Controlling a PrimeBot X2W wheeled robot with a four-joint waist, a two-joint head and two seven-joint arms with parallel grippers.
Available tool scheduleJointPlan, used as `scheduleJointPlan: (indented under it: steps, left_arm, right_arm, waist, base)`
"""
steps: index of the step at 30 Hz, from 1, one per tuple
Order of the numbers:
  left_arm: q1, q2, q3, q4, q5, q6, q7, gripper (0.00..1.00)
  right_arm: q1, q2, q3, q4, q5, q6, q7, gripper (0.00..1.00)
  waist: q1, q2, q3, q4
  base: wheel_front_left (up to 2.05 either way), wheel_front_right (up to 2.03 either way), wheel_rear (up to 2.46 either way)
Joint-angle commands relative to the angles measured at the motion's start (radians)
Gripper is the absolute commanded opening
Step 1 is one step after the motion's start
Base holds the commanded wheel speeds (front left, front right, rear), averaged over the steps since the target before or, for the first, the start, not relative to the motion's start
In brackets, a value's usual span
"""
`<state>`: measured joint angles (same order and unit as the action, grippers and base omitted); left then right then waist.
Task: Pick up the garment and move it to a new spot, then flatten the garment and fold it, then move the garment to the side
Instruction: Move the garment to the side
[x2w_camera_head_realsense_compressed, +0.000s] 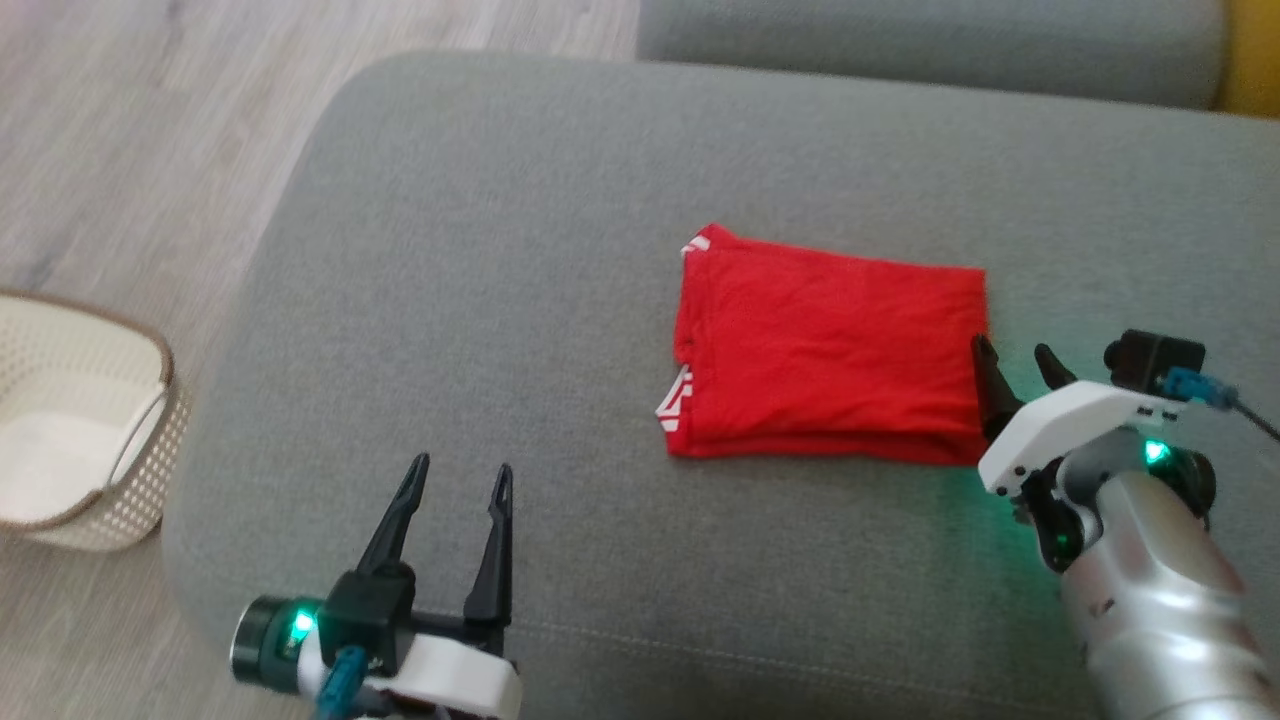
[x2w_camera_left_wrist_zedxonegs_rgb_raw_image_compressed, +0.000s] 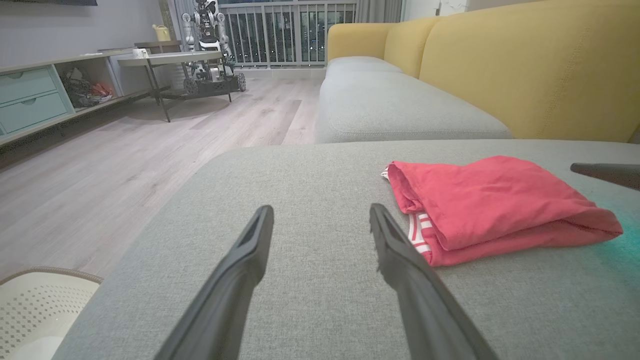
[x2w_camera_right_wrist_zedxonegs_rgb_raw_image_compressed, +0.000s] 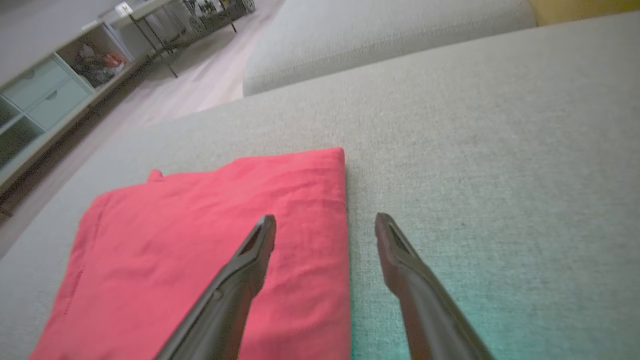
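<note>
- Since the red garment (x2w_camera_head_realsense_compressed: 830, 355) already lies folded in a rectangle on the grey cushion (x2w_camera_head_realsense_compressed: 480, 250), the step in hand looks like shifting it aside
- Right gripper (x2w_camera_head_realsense_compressed: 1010, 346) has its jaws parted astride the garment's right edge, one finger over cloth, one over bare cushion, grasping nothing
- Left gripper (x2w_camera_head_realsense_compressed: 462, 465) is likewise spread and empty, well apart from the cloth
- Best to pinch through every layer at that edge and carry it low and slowly, so the fold holds
</note>
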<state>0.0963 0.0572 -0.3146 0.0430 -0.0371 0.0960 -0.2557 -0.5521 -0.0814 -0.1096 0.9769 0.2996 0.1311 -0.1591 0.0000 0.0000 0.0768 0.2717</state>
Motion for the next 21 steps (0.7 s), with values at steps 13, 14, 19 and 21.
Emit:
scheduleJointPlan:
  steps: [13, 14, 19, 21]
  left_arm:
    - [-0.098, -0.007, -0.016, -0.034, -0.049, 0.013, -0.006, 1.00]
    - [-0.101, -0.007, -0.016, -0.034, -0.049, 0.012, -0.006, 1.00]
    - [-0.096, -0.007, -0.002, -0.038, -0.036, 0.015, -0.006, 1.00]
    - [-0.089, -0.007, 0.001, -0.041, -0.035, 0.013, -0.006, 1.00]
  right_arm:
    - [-0.147, -0.007, -0.022, 0.221, -0.061, 0.000, 0.003, 0.00]
    - [-0.151, -0.003, -0.016, 0.225, -0.061, 0.000, -0.005, 0.00]
    - [-0.170, -0.006, 0.001, 0.215, -0.057, 0.000, -0.064, 0.00]
    - [-0.172, -0.017, -0.001, 0.205, -0.054, 0.000, -0.075, 0.00]
  waist:
    - [0.0000, 0.0000, 0.083, 0.029]
    - [0.0000, 0.0000, 0.083, 0.026]
    - [0.0000, 0.0000, 0.074, -0.015]
    - [0.0000, 0.0000, 0.068, -0.039]
  base:
    - [0.00, 0.00, 0.00]
    - [0.00, 0.00, 0.00]
    - [0.00, 0.00, 0.00]
    - [0.00, 0.00, 0.00]
